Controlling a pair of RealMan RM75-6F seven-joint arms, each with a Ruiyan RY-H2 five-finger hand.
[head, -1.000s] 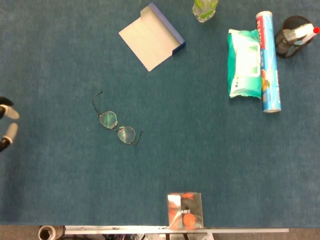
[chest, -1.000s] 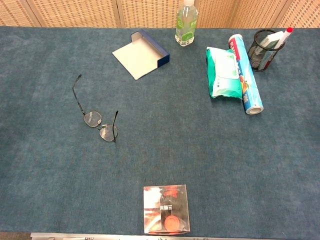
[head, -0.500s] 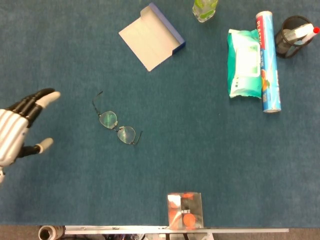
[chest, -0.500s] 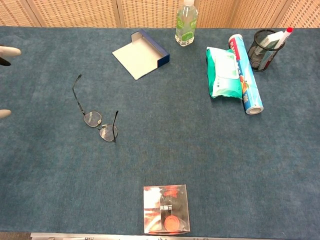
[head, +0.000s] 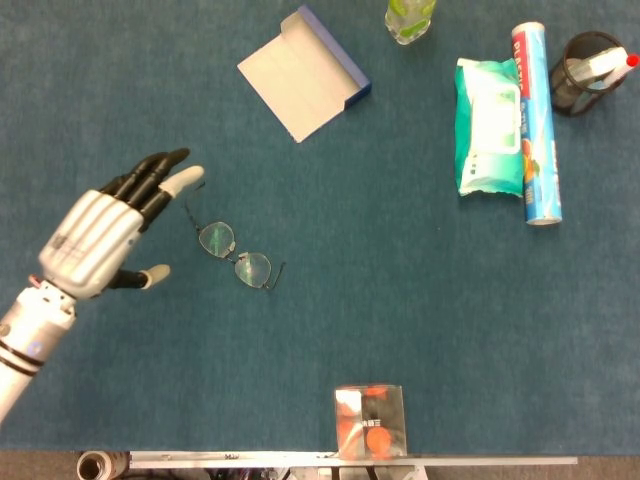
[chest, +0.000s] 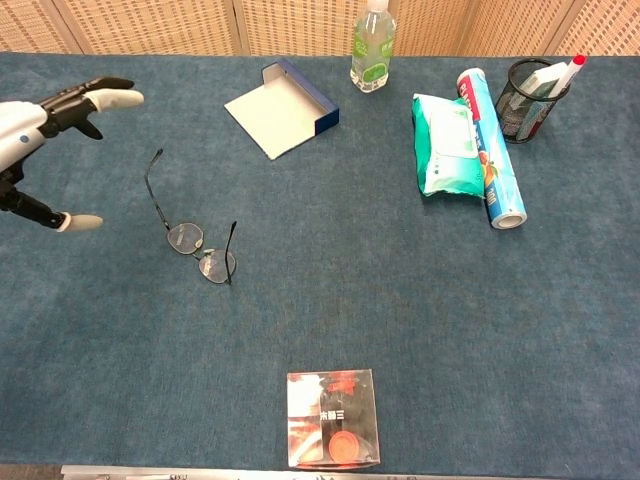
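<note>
My left hand (head: 105, 232) reaches in from the left edge, fingers spread apart and holding nothing; the chest view shows this left hand (chest: 40, 130) above the table at far left. Just to its right lies a pair of thin-framed glasses (head: 233, 253) with the arms unfolded, flat on the blue cloth, also the glasses (chest: 195, 245) in the chest view. The fingertips (head: 185, 180) hover close to the glasses' left arm, apart from it. My right hand appears in neither view.
An open white box with a blue edge (head: 302, 73), a bottle (chest: 372, 47), a green wipes pack (head: 487, 125), a printed tube (head: 535, 125) and a mesh cup with a red-capped marker (head: 587, 72) stand at the back. A clear box with orange items (head: 370, 421) sits near the front edge.
My left hand has come in from the left edge and moved right and forward towards the glasses, fingers staying spread. Nothing else on the table has moved.
</note>
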